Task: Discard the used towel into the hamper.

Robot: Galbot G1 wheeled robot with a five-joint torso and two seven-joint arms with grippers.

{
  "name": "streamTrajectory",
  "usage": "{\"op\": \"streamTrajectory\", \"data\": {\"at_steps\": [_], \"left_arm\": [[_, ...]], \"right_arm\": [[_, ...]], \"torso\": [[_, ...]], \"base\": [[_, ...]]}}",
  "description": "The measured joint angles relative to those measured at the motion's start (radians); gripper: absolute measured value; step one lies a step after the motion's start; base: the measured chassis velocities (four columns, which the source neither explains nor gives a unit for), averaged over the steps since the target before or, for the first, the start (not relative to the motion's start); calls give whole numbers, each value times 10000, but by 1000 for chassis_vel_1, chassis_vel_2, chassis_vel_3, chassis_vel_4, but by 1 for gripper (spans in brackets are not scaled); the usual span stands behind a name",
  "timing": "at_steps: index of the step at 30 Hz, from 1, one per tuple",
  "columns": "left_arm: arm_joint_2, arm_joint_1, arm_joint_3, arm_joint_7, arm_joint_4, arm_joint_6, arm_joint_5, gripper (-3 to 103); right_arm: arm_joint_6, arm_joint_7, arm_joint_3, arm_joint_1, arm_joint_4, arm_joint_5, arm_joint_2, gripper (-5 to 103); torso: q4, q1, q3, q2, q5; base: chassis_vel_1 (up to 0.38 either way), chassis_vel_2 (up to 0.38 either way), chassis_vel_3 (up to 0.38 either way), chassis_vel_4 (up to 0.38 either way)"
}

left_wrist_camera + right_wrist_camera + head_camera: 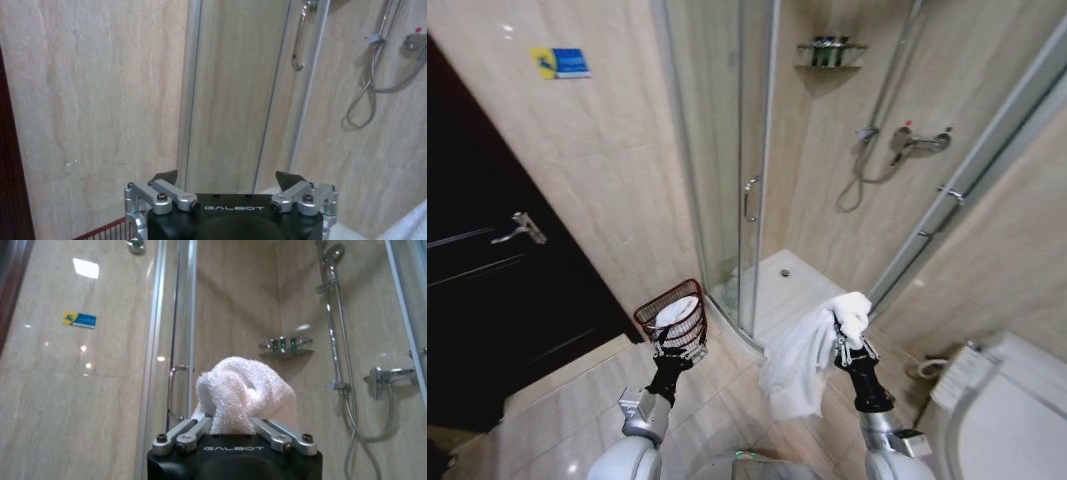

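Observation:
A white towel (802, 360) hangs from my right gripper (845, 330), which is shut on its bunched top; most of the cloth drapes down on the side towards my left arm. In the right wrist view the towel (240, 392) bulges out between the closed fingers (187, 430). The hamper (673, 315), a dark-red wire basket with something white inside, stands on the floor by the wall and the shower door. My left gripper (679, 347) hovers open right in front of the hamper, with nothing between its fingertips (164, 178); the hamper's rim (107, 231) shows just beneath it.
A glass shower cabin (747, 200) with a handle stands straight ahead, its tray (782, 285) on the floor. To the left is a dark door (487, 270). A white toilet (1002, 410) stands at the right. Bare tiled floor (557, 420) lies in front.

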Motion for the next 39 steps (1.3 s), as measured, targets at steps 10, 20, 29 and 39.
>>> {"op": "streamTrajectory", "data": {"at_steps": [10, 20, 29, 39], "left_arm": [[0, 0, 0, 0, 0, 0, 0, 99], [0, 0, 0, 0, 0, 0, 0, 99], [-1, 0, 0, 0, 0, 0, 0, 99], [-3, 0, 1, 0, 0, 0, 0, 99]], "right_arm": [[-203, 427, 135, 209, 424, -67, 155, 12], [329, 355, 512, 412, 609, -412, 144, 12], [261, 202, 528, 291, 689, -293, 79, 12], [211, 369, 538, 278, 623, -283, 85, 12]], "torso": [[-2, -2, -1, -1, 1], [-2, -2, -2, -2, 0], [-2, -2, -2, -3, 1], [-2, -2, -2, -5, 0]], "base": [[0, 0, 0, 0], [0, 0, 0, 0], [0, 0, 0, 0], [91, 81, -81, -80]]}}
